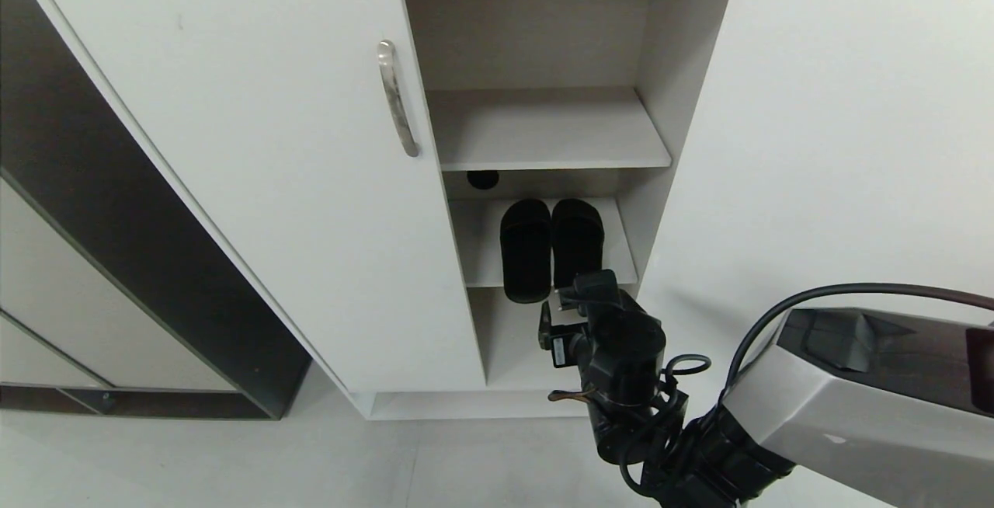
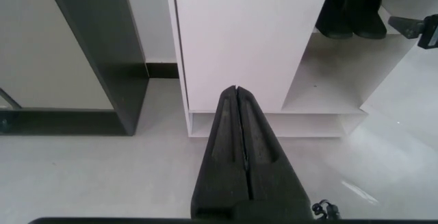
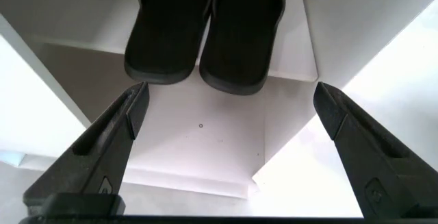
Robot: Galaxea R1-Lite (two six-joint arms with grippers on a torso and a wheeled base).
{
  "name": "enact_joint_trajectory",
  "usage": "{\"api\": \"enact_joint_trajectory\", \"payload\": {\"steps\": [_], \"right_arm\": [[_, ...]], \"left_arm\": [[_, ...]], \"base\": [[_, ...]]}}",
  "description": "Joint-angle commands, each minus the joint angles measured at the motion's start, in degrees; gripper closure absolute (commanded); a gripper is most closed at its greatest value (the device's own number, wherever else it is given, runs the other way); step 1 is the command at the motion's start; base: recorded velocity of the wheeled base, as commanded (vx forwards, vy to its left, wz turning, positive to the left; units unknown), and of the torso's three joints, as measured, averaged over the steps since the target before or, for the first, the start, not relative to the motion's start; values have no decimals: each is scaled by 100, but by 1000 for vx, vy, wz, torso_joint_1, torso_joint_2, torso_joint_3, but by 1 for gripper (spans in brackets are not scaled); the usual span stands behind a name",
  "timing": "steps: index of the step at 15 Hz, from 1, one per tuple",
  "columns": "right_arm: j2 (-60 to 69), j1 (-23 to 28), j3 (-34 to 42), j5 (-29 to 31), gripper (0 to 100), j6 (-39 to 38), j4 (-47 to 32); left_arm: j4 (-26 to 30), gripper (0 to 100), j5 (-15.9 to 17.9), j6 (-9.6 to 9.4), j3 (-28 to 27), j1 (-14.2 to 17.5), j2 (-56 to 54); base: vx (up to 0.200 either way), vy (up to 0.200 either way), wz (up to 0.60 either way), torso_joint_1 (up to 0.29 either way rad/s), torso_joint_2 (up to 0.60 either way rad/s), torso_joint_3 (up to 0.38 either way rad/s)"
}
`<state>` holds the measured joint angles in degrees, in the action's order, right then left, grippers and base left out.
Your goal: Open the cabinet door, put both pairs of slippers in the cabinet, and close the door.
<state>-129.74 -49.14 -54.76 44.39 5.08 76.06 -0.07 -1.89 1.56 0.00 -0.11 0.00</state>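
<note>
The right door (image 1: 815, 143) of the white cabinet (image 1: 543, 131) is standing wide open, so the first step of the job is looking done. One pair of black slippers (image 1: 551, 248) is lying side by side on the middle shelf (image 1: 481, 248), their near ends hanging slightly over its front edge. The right gripper (image 3: 230, 90) is hovering just in front of and below that pair, its jaws spread wide and holding nothing. This suggests the pair is already placed. By the task, a second pair is yet to go in, and then the door is to be swung shut, so the work is sitting at roughly its halfway mark.

The left gripper (image 2: 236, 97) is hanging well back from the cabinet, its two black wedge-shaped fingers pressed flat together around nothing. It is pointing toward the foot of the closed left door (image 1: 256, 182).

The cabinet is showing flat, matte white panels outside and pale, faintly grained boards within. The closed door is carrying a curved bow handle (image 1: 397, 98) of brushed metal. The slippers are looking soft and matte, likely foam or rubber, with broad straps and rounded ends. A small dark round shape (image 1: 483, 179) is showing under the upper shelf, possibly a hole in the back panel. The floor (image 1: 233, 461) is lying smooth and pale grey.
</note>
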Motion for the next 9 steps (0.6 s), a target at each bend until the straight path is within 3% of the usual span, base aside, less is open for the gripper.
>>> {"api": "enact_joint_trajectory", "payload": {"steps": [1, 7, 9], "right_arm": [[11, 10, 9, 0, 0, 1, 14], [28, 10, 0, 0, 0, 1, 14], [28, 10, 0, 0, 0, 1, 14]], "left_arm": [[-1, 100, -4, 2, 0, 2, 9], [-1, 100, -4, 2, 0, 2, 9], [-1, 100, -4, 2, 0, 2, 9]], "base": [[0, 0, 0, 0, 0, 0], [0, 0, 0, 0, 0, 0], [0, 0, 0, 0, 5, 137]]}}
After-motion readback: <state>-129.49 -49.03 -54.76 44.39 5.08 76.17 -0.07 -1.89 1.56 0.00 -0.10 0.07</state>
